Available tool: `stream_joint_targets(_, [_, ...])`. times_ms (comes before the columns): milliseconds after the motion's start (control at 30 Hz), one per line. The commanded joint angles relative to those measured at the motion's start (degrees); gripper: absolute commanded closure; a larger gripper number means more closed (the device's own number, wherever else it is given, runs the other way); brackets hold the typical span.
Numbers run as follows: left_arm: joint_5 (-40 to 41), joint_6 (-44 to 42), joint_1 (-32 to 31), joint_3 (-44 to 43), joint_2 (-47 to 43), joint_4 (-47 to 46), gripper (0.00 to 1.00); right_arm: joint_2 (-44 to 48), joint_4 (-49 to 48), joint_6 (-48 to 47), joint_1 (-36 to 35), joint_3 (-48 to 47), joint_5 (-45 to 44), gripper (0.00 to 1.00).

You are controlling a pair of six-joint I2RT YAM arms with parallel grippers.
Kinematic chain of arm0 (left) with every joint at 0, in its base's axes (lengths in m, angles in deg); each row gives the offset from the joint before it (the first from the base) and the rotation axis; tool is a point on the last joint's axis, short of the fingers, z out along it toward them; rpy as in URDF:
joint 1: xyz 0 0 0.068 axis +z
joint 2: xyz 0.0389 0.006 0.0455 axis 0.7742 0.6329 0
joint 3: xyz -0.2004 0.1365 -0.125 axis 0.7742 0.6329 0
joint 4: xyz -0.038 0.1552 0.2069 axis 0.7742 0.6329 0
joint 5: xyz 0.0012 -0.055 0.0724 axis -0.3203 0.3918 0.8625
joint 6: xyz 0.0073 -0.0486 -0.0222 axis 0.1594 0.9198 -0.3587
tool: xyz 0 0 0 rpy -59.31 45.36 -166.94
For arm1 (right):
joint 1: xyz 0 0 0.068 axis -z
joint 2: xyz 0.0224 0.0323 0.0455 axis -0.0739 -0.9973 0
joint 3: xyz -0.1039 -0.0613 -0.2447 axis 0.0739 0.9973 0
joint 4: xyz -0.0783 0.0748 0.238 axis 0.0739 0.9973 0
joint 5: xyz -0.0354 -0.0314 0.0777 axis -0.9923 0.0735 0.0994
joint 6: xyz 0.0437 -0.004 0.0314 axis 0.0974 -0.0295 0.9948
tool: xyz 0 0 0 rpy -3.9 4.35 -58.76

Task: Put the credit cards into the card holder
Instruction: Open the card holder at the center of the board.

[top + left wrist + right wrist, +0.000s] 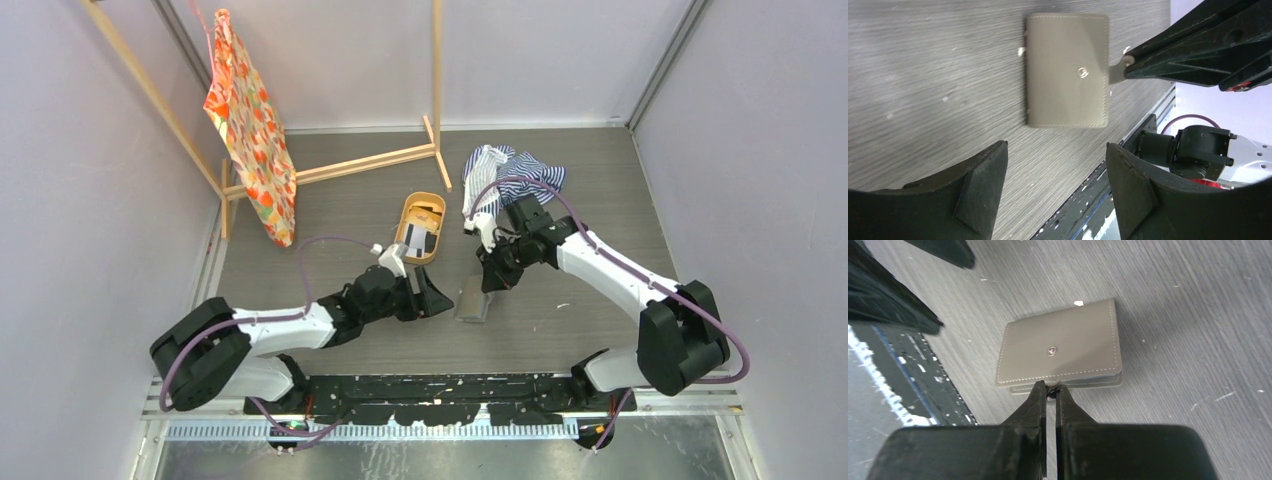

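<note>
Left pincer (435,293) (1056,147): released, fingers spread wide, holding nothing. It hangs low over the bench (590,200), pointing toward the card holder, just short of it.

Card holder (473,303) (1068,70) (1060,347): held up off the bench by the right pincer, between the two pincers, folded closed, snap stud (1082,73) (1051,350) facing up. Grey-brown outer face with stitched border. The right wrist view shows the lower layers peeking out a little under the top flap.

Right pincer (492,283) (1050,388): clenched, only a thin slit between the fingers. Its tips grip one edge of the card holder.

Farther back, near the left pincer: oval orange tray (401,225) with the credit cards (418,238) inside, black and white ones at the nearer end, tan at the far end. They are well apart from the card holder.

Behind the right arm: a crumpled striped cloth (510,168).

Far left: a wooden rack (370,160) with a patterned orange bag (250,130) hanging from it.
</note>
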Motion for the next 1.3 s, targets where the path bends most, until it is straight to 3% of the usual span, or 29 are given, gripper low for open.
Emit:
stream_joint_targets(0, [-0.5, -3.5, -1.4, -6.4, 4.1, -4.7, 0.26, 1.5, -0.5, 3.0, 2.3, -2.1, 10.8, 0.99])
stream_joint_targets(233, [-1.3, -3.5, -1.5, -10.1, 10.7, -6.3, 0.22, 1.7, -1.3, 4.6, 4.5, -2.0, 13.4, 0.99])
stream_joint_targets(800, [-3.0, -8.8, -3.2, -17.6, 16.3, 2.5, 0.25, -0.1, -1.5, 5.2, 4.8, -2.4, 11.8, 0.99])
stream_joint_targets(867, [-2.4, -9.4, -3.4, -18.4, 17.1, 4.4, 0.31, -0.1, -1.5, 5.2, 4.9, -2.4, 11.8, 0.99])
stream_joint_targets(933, [-1.4, -9.7, -3.4, -18.9, 17.5, 6.2, 0.43, 0.0, -1.4, 5.0, 5.0, -2.4, 11.6, 0.99])
stream_joint_targets(1167, [3.2, -8.6, -3.4, -17.1, 14.6, 9.2, 0.98, 1.0, -0.8, 2.8, 6.7, -2.2, 4.4, 0.99])
stream_joint_targets(1267, [3.6, -6.5, -3.4, -15.7, 13.8, 8.3, 1.00, 0.6, -0.8, 2.2, 8.2, -2.0, -0.9, 0.99])
